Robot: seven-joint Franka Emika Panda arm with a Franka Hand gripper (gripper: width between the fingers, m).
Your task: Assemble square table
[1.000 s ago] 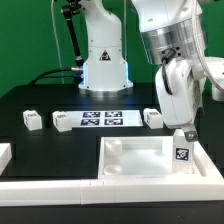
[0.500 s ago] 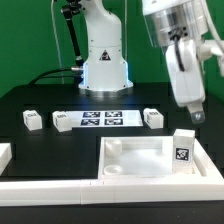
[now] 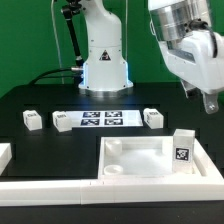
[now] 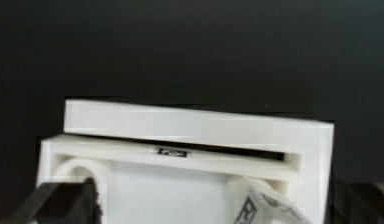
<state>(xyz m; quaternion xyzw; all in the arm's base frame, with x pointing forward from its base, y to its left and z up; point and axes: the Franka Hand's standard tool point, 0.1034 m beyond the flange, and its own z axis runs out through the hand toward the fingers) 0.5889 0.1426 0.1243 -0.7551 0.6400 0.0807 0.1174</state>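
1. Hand (image 3: 208, 102): hangs high at the exterior view's right edge, above and clear of everything on the bench (image 3: 40, 142); in the wrist view its dark fingers (image 4: 64, 198) stand wide apart with nothing between them, so it is open and carries nothing.
2. Square tabletop slab (image 3: 140, 162): lies flat near the front of the bench, rim upward, toward the exterior view's right; its near edge runs just beside the long white rail (image 3: 60, 187), though contact cannot be told.
3. Upright leg (image 3: 182, 147): stands at the slab's corner on the exterior view's right, tag facing the camera; below the hand and well apart from it.
4. Loose legs: the outer leg (image 3: 33, 120) and the inner leg (image 3: 62, 121) lie on the exterior view's left of the marker board (image 3: 100, 119); the third leg (image 3: 153, 118) lies just beside its other end; none touch.
5. Room: a bare band of bench separates that row from the slab's far rim; more bare bench lies between the slab's left edge and the short rail (image 3: 5, 153).
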